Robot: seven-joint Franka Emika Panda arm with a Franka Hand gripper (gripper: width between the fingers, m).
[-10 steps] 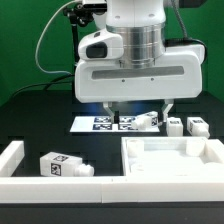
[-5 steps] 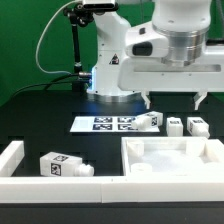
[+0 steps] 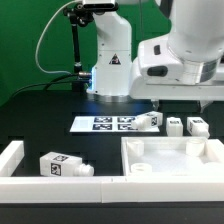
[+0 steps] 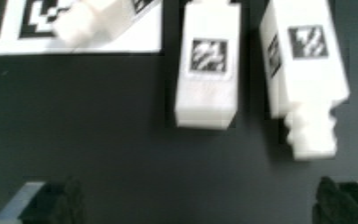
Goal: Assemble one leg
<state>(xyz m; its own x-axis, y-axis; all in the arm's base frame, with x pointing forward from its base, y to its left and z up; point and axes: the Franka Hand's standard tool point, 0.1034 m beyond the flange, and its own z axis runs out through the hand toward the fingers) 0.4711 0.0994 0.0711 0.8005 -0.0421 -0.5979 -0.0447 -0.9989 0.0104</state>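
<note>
My tool [image 3: 183, 104] hangs over the exterior view's right side of the surface [image 3: 50, 125], its fingers [image 3: 158, 103] spread wide apart with nothing between them. In the wrist view the tool [image 4: 194, 203] shows only as two dark fingertips [image 4: 43, 200], well apart, with bare black surface [image 4: 87, 135] between them.

The surface is matt black. The marker board [image 3: 105, 123] lies flat on it near the middle. Three legs sit in a row towards the exterior view's right. The first leg [image 3: 148, 120] rests tilted on the marker board's end, the middle leg [image 3: 175, 125] lies just beside it on the black, and the end leg [image 3: 197, 127] is next along. From my wrist I see the first leg [image 4: 105, 20] crossing the marker board [image 4: 25, 25], and the middle leg [image 4: 208, 70] and end leg [image 4: 306, 80] lying side by side with their tags facing up. None of them touches my tool. A fourth leg [image 3: 65, 166] lies on its side near the front, well apart from the others.

The white panel [image 3: 185, 160] with its raised rim fills the front on the exterior view's right. A white border rail [image 3: 12, 160] runs along the front corner on the exterior view's left.

Behind, a green wall [image 3: 25, 40] closes the room. A white cable [image 3: 42, 45] loops down past a dark post [image 3: 78, 45] beside my white arm base [image 3: 112, 60].
</note>
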